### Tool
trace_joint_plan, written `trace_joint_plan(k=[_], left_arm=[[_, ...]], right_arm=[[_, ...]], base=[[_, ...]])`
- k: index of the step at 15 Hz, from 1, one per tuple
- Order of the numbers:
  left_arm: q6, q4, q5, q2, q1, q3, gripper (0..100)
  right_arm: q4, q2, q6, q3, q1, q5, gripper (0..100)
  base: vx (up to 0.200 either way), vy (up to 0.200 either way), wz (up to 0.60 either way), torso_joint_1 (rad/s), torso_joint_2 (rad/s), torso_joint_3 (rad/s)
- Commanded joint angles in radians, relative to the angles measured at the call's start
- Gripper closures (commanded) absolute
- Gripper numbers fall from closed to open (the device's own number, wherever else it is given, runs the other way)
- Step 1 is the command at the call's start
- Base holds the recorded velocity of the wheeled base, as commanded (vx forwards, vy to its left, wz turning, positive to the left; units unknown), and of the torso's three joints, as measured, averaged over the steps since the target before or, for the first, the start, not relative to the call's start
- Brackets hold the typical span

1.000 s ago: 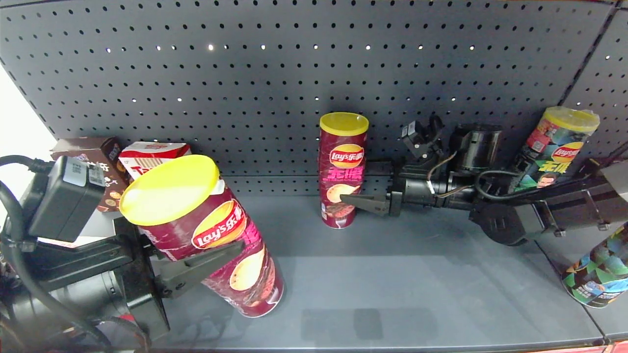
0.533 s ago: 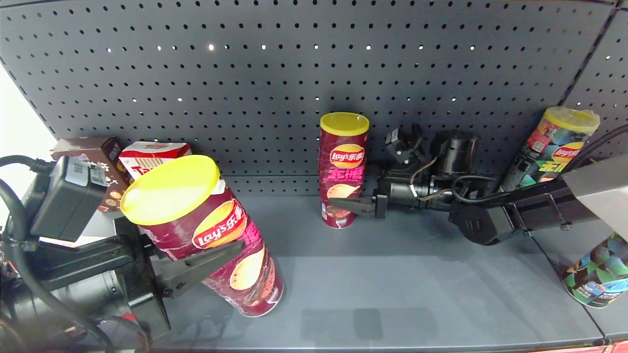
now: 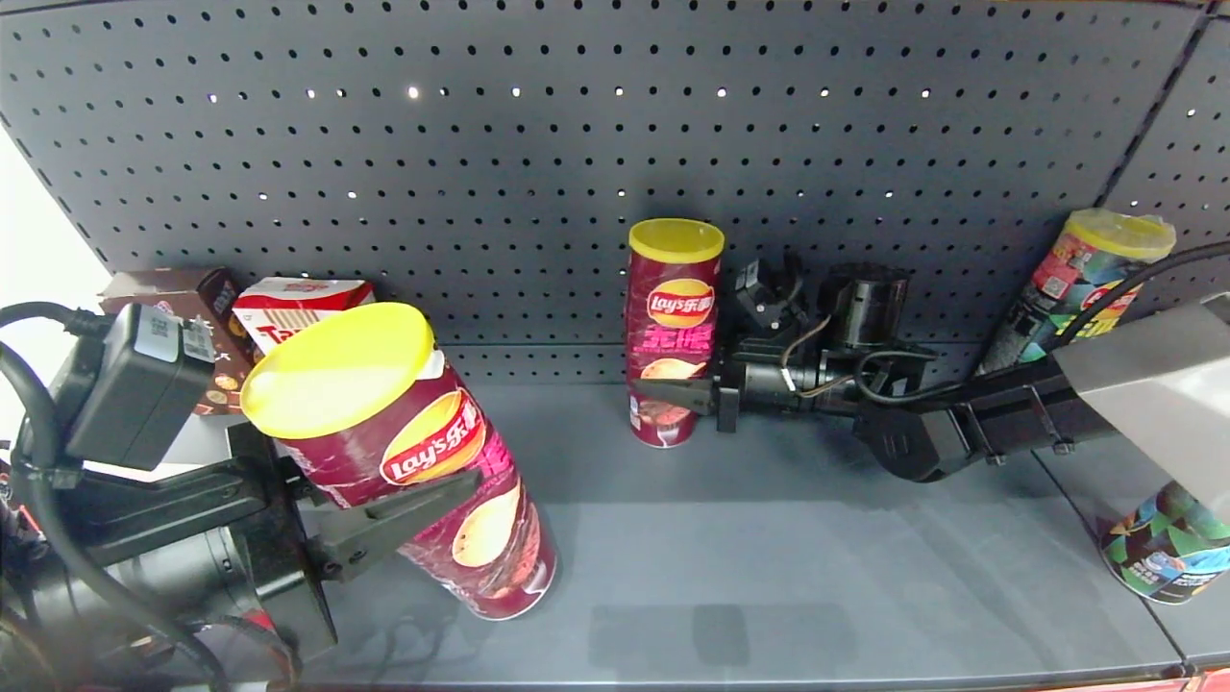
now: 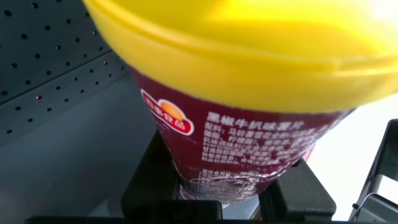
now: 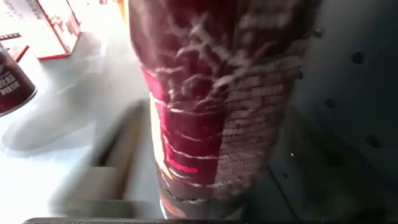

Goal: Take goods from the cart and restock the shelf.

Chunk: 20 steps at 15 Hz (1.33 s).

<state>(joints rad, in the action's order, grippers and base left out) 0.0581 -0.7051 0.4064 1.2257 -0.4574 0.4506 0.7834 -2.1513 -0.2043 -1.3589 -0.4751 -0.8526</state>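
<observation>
Two cans stood out: the left claw (image 3: 437,495) gripped the tilted can (image 3: 404,447) at 8 o'clock; the right claw (image 3: 663,377) flanked the upright can (image 3: 675,298) at 12 o'clock, grip unclear.

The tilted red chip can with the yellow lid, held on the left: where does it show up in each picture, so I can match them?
Head view: the tilted can, lower left, clamped in the left gripper.
Left wrist view: the can seen close, lid nearest the camera.
Right wrist view: probably the dark red can far off, near the red-and-white box.
Shared landmark: the perforated back panel.
</observation>
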Motion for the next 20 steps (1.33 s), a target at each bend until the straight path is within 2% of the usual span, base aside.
trace_joint_plan(k=[1,6,10,13,15,18,20], left_arm=[[0.0,-0.001,0.0,0.001,0.0,0.0,100],[0.0,-0.002,-0.001,-0.002,0.0,0.0,100],[0.002,-0.004,0.0,-0.003,-0.001,0.0,100],[0.002,-0.002,-0.001,-0.008,0.0,-0.001,100],[0.002,-0.001,-0.003,-0.008,0.0,0.0,100],[0.002,-0.002,-0.003,-0.008,0.0,0.0,100],[0.002,-0.001,-0.001,-0.008,0.0,0.0,100]], right_arm=[[-0.001,0.01,0.0,0.009,0.0,0.0,100],[-0.001,0.088,0.0,0.055,-0.005,0.0,100],[0.008,0.283,0.0,0.262,-0.051,0.004,100],[0.008,0.439,-0.006,0.419,-0.125,0.009,100],[0.008,0.476,-0.007,0.463,-0.148,0.024,100],[0.014,0.547,-0.024,0.59,-0.217,0.13,100],[0.039,0.551,-0.024,0.638,-0.24,0.156,100]], base=[[0.0,0.0,0.0,0.0,0.0,0.0],[0.0,0.0,0.0,0.0,0.0,0.0],[0.0,0.0,0.0,0.0,0.0,0.0],[0.0,0.0,0.0,0.0,0.0,0.0],[0.0,0.0,0.0,0.0,0.0,0.0],[0.0,0.0,0.0,0.0,0.0,0.0],[0.0,0.0,0.0,0.0,0.0,0.0]])
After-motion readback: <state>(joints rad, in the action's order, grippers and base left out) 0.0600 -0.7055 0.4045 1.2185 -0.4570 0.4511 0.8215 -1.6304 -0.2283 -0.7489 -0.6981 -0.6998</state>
